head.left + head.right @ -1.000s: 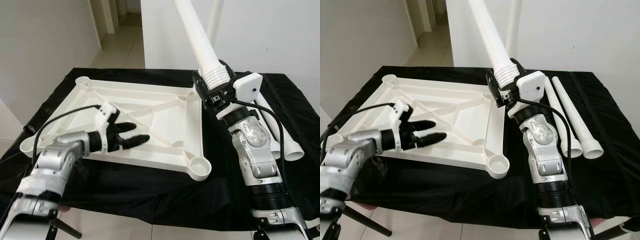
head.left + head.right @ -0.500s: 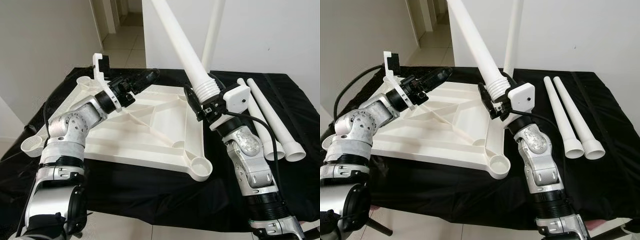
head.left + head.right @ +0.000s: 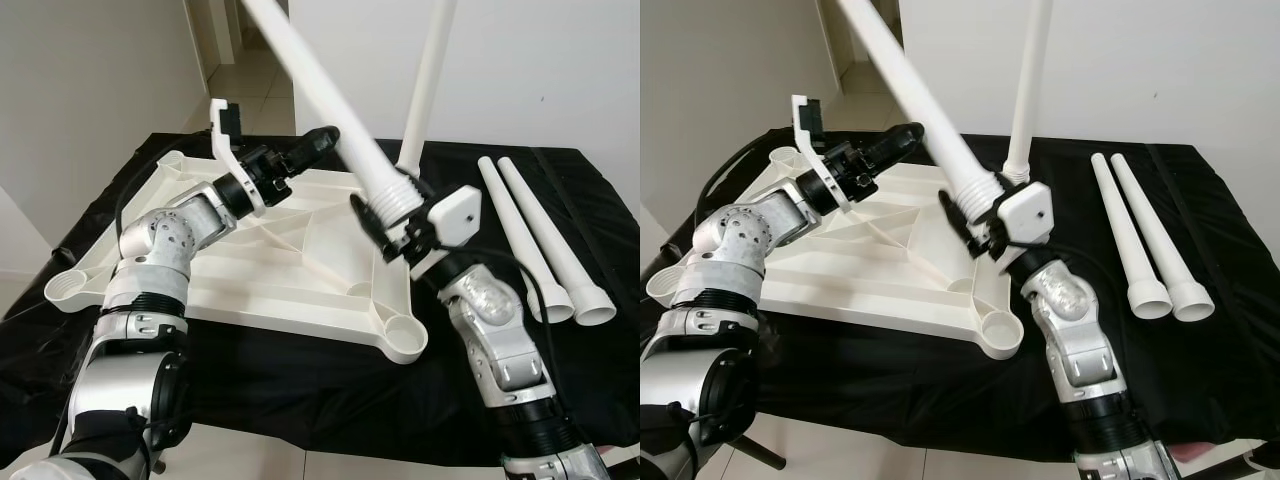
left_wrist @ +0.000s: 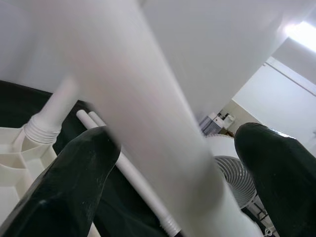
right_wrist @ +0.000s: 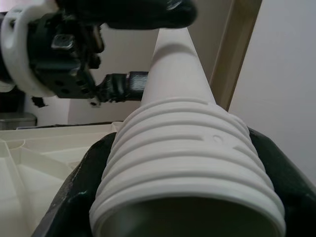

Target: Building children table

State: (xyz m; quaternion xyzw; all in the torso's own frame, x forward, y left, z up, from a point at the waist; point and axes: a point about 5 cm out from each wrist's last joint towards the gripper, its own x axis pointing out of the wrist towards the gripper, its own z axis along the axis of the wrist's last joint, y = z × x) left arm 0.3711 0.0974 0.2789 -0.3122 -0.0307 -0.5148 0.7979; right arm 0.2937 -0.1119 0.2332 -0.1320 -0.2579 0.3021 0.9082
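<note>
the landmark here is the upturned white table top (image 3: 280, 250), lying ribs-up on the black cloth (image 3: 300, 370). nearest the camera, the table top's near right corner socket (image 3: 402, 336) stands empty, and just beyond it, above the right edge, the right gripper (image 3: 395, 222) is clamped around the threaded end of a long white leg (image 3: 330, 100). the leg's long axis slants from that gripper up and back toward the left, across the far right part of the table top, so its threaded end points down and to the right, past the edge, not yet square to any socket. the left gripper (image 3: 318, 142) reaches over the table top from the left side and meets the leg partway up its shaft; its fingers (image 4: 79, 177) are spread with the shaft between them, and whether they press on it i cannot tell. the right arm holds the end that must go into a socket, so it seems to be handing the leg to the left, which is to seat it. at the far right corner of the table top a fitted leg (image 3: 428, 80) already stands upright. well to the right of the table top, two spare legs (image 3: 545, 240) lie side by side on the cloth. the right wrist view shows the thread ridges (image 5: 187, 163) gripped close, which the head views blur; the left wrist view shows the spread of its fingers about the shaft.
</note>
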